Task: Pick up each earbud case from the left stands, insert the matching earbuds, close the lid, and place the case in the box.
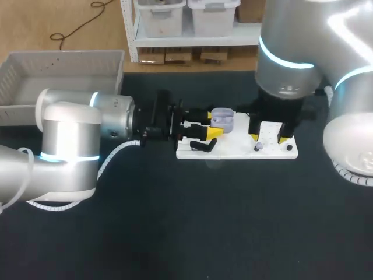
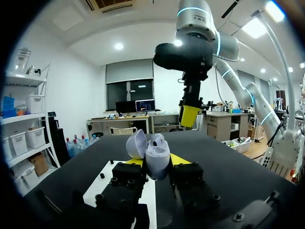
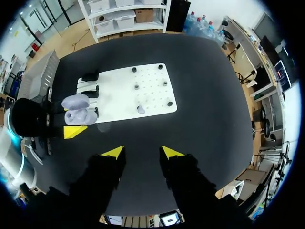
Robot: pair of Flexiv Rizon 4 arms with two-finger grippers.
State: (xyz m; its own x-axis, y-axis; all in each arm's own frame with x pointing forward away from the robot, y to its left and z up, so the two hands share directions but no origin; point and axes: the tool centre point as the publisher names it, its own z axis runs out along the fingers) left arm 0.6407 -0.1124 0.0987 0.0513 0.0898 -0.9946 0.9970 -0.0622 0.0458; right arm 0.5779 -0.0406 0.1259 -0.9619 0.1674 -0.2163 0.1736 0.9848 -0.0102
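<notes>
Left claw (image 1: 207, 124) is clamped on the open-lidded lavender earbud case (image 1: 222, 118), held at the 9 o'clock end of the white board (image 1: 239, 153) near the middle of the dark surface (image 1: 175, 221). Black stands (image 1: 201, 147) are on that same end, just 7 o'clock of the case. Right claw (image 1: 269, 139) hangs over the board's 3 o'clock half, fingers wide with nothing between them, near the case but not touching it; the grey box (image 1: 64, 63) is at 10 o'clock from the board, well apart, beyond the left arm.
</notes>
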